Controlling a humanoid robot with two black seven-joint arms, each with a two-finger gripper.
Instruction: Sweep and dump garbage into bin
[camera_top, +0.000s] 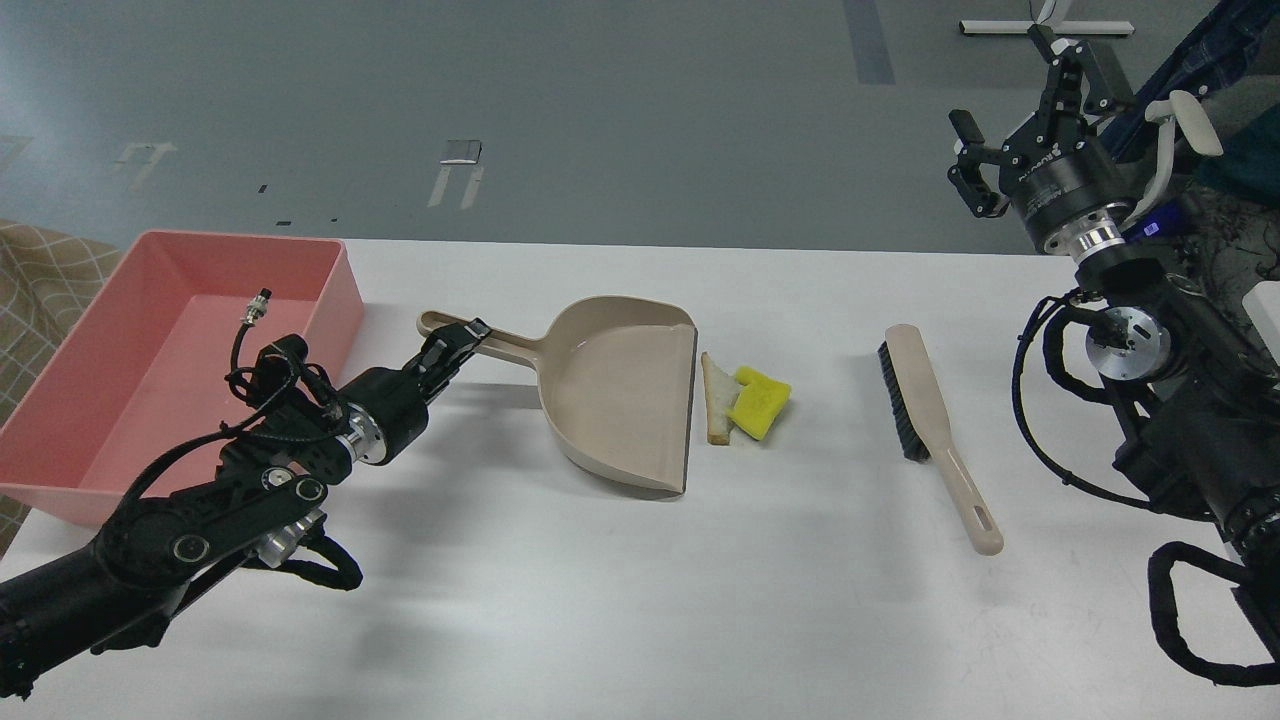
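Gripping the beige dustpan (620, 390) by its handle, the left gripper (462, 340) pinches it at nine o'clock of the pan. The bread slice (716, 400) and yellow sponge piece (760, 402) touch just off the pan's three o'clock lip. The pink bin (60, 400) lies far at nine o'clock. The brush (930, 425) lies at three o'clock. The right gripper (1020, 120), raised at one o'clock, is spread wide.

white table (600, 600), bin (60, 400), dustpan (620, 390), garbage (745, 400), brush (930, 420)

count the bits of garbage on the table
2, touching, just right of the dustpan mouth: the bread slice, then the yellow sponge piece against its right side. Nothing seems hidden.
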